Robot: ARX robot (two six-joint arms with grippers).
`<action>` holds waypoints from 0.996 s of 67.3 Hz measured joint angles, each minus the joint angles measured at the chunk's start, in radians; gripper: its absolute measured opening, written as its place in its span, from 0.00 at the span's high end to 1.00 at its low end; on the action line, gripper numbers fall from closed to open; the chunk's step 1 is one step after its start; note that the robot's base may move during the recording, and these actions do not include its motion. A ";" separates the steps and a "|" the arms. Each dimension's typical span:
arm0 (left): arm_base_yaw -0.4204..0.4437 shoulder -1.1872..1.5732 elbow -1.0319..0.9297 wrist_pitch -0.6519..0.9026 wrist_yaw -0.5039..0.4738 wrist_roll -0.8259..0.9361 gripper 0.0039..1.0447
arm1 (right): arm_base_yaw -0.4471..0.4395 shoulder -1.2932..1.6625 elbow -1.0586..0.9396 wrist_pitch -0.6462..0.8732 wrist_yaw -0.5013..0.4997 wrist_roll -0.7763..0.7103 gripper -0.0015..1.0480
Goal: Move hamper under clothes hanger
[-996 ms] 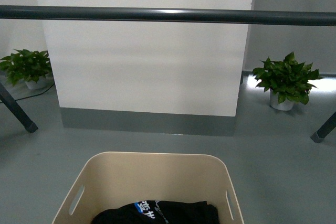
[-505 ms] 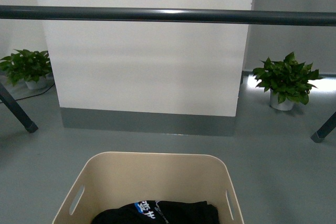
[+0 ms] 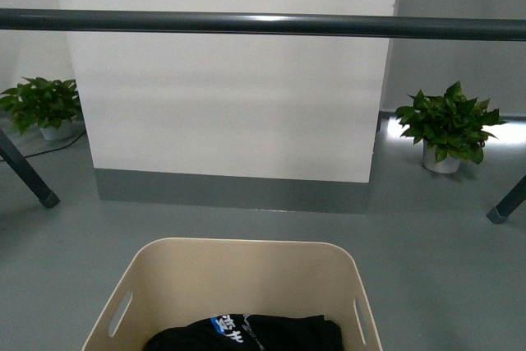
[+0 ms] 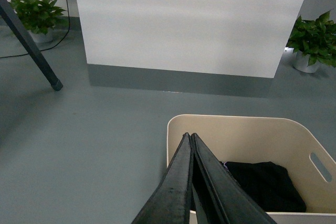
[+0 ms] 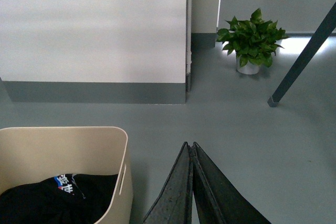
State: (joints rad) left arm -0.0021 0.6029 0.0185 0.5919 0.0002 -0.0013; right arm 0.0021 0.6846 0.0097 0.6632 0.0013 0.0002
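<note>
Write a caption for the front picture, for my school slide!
A beige hamper holding dark clothes sits on the grey floor before the clothes hanger bar, between two potted plants.

The hamper (image 3: 238, 273) looks like smooth beige plastic with a soft matt sheen. The black garment (image 3: 246, 334) inside is limp cloth with a printed patch. The clothes hanger (image 3: 263, 24) bar is dark grey metal, faintly glossy along its top. The floor (image 3: 444, 269) is smooth grey, slightly reflective. Both claws, left (image 4: 190, 139) and right (image 5: 189, 147), look matt black.

Beige hamper (image 3: 238, 273), dark grey hanger bar (image 3: 263, 24)
</note>
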 joint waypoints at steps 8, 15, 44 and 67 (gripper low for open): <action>0.000 -0.067 0.000 -0.061 0.000 0.000 0.97 | 0.000 -0.074 -0.003 -0.066 0.000 0.000 0.98; 0.000 -0.119 0.000 -0.112 0.000 0.000 0.97 | 0.000 -0.133 -0.004 -0.121 0.000 0.000 0.98; 0.000 -0.294 -0.001 -0.280 0.000 0.000 0.97 | 0.000 -0.331 -0.004 -0.307 0.000 0.000 0.98; 0.000 -0.391 -0.001 -0.376 0.000 0.000 0.97 | 0.000 -0.442 -0.004 -0.417 0.000 0.000 0.98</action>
State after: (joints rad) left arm -0.0021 0.2119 0.0177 0.2157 0.0002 -0.0013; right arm 0.0021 0.2424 0.0055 0.2462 0.0013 0.0002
